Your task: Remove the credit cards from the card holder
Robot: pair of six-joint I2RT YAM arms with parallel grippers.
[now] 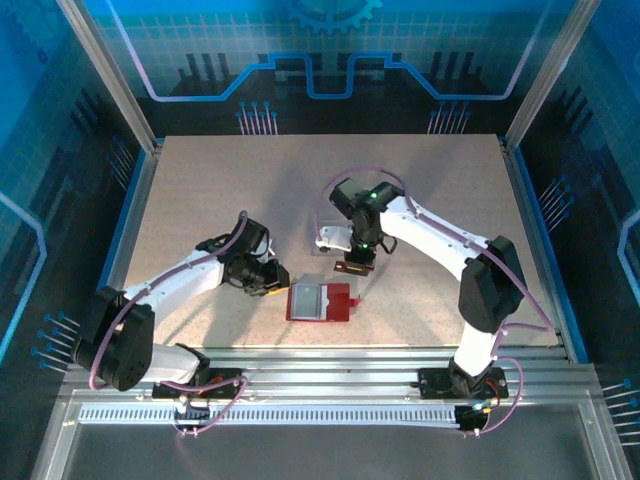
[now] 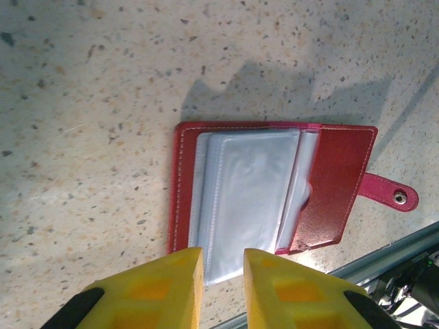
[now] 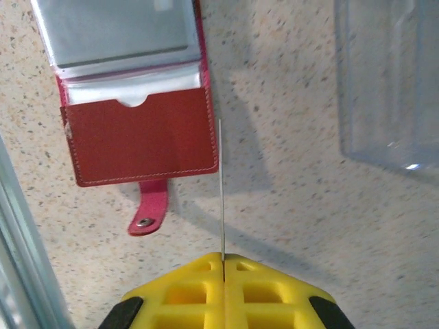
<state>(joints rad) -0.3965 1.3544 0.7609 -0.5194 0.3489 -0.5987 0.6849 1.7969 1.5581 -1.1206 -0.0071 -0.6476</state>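
- Currently one credit card [image 3: 221, 192] is out. The right jaws are pressed together on it, and it stands edge-on just beside the card holder [image 3: 140, 140].
- Judged partly done: whether the pale pockets [image 2: 250, 185] hold more cards cannot be told.
- The left jaws are slightly spread at the pockets' near edge.
- The card holder lies open and flat on the bench [image 1: 200, 200], near the front edge. Its long axis runs left to right, with the tab [image 2: 394, 195] pointing right.

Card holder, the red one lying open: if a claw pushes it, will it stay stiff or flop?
Likely floppy: the card holder lies unfolded flat, its clear sleeves fanned loosely, so they'd probably shift. It looks thin and light, so a push would probably slide it across the table.
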